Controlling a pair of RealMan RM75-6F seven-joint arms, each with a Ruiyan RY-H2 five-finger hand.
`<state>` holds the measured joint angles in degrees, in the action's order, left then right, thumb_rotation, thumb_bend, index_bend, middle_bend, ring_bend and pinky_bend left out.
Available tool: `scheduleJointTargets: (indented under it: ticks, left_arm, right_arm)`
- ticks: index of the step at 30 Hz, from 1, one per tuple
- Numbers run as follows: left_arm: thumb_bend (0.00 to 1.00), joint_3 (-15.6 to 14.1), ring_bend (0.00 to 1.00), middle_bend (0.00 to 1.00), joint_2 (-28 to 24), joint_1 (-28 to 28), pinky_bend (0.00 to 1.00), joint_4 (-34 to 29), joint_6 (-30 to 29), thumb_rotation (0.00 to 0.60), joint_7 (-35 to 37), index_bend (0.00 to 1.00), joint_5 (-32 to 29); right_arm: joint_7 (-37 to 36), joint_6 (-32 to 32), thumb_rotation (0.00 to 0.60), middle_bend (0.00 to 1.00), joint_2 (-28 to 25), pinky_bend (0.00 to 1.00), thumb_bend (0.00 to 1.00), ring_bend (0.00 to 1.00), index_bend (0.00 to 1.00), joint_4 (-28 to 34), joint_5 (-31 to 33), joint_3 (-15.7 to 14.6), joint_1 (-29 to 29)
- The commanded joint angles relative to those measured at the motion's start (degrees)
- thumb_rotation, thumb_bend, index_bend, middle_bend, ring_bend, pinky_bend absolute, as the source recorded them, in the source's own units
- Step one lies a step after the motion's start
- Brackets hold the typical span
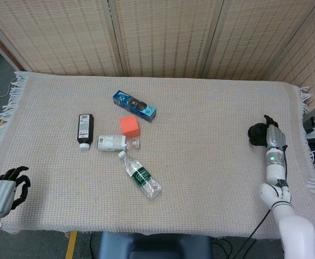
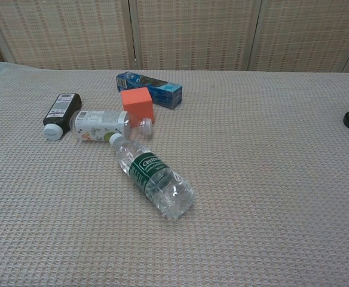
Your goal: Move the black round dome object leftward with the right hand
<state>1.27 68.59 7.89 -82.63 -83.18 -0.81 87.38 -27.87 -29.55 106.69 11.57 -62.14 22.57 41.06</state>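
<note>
right hand point(image 1: 272, 139) seemingly touching black dome point(image 1: 256, 133).

The right robot hand point(image 1: 272, 141) has a silver-grey back, black fingers and a small green light glowing at the wrist, on a glossy white arm ringed with black bands. The left robot hand point(image 1: 4, 190) shows the same grey shell and black fingers.

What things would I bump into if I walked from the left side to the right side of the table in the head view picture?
Left robot hand → dark bottle → small white bottle → orange cube → black dome → right robot hand. The blue box and clear water bottle overlap others sideways, so I skip them.
</note>
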Motion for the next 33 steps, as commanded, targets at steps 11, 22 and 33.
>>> scheduleJointTargets:
  ticks: [11,22,33]
  left_arm:
    - [0.60,0.0,0.27,0.26,0.0,-0.1,0.47,0.2,0.3,0.600,-0.2,0.58,-0.4]
    - [0.60,-0.1,0.27,0.26,0.0,-0.1,0.47,0.1,0.2,0.600,-0.4,0.58,-0.3]
    - [0.60,-0.1,0.27,0.26,-0.1,-0.1,0.47,0.1,0.1,0.600,-0.2,0.58,-0.1]
  right_arm:
    - [2.9,3.0,0.600,0.11,1.5,0.22,0.23,0.01,0.02,-3.0,1.1,1.4,1.0]
    - [3.4,4.0,0.600,0.14,2.1,0.25,0.29,0.04,0.06,-3.5,0.8,1.7,1.3]
    - [3.0,4.7,0.600,0.18,1.9,0.28,0.48,0.08,0.11,-3.1,0.0,1.4,1.1]
